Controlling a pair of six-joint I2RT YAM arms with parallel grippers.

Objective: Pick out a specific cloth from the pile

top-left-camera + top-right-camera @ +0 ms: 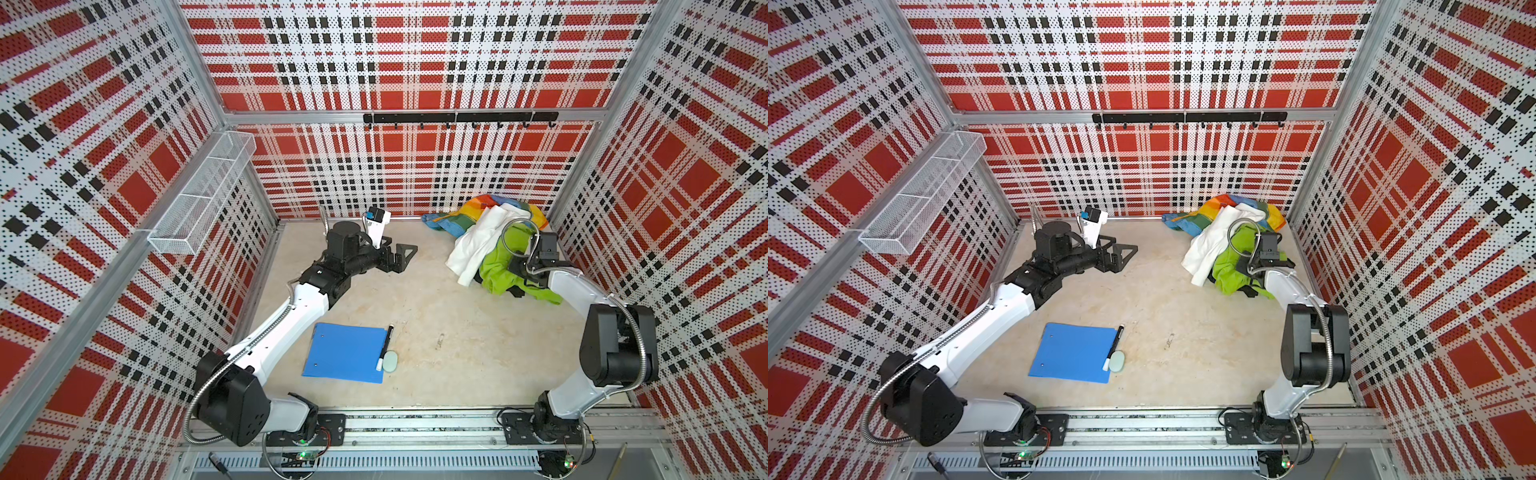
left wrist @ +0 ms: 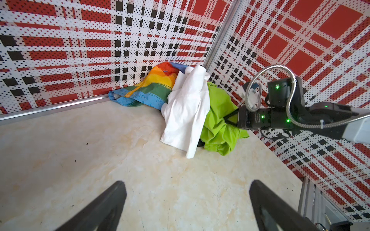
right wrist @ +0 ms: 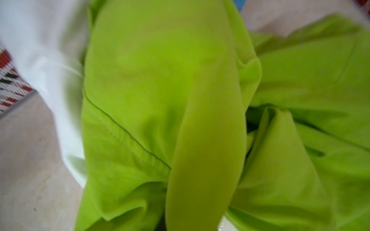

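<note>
Right wrist view showed the green garment [image 3: 160, 90] pinched by the right gripper [image 2: 229, 119]; lifting risked hauling that out, leaving the black cloth [image 2: 200, 144] buried, while the left gripper [image 2: 187, 183] stood spread.

We see bright, even light, faint shadows; the red plaid perforated walls [image 1: 104, 145] bow at both top views' edges; the lime-green soft fabric [image 3: 152, 84] is blurred.

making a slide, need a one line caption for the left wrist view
Open left gripper faces the corner pile; the shut right gripper noses into its lime-green garment.
</note>
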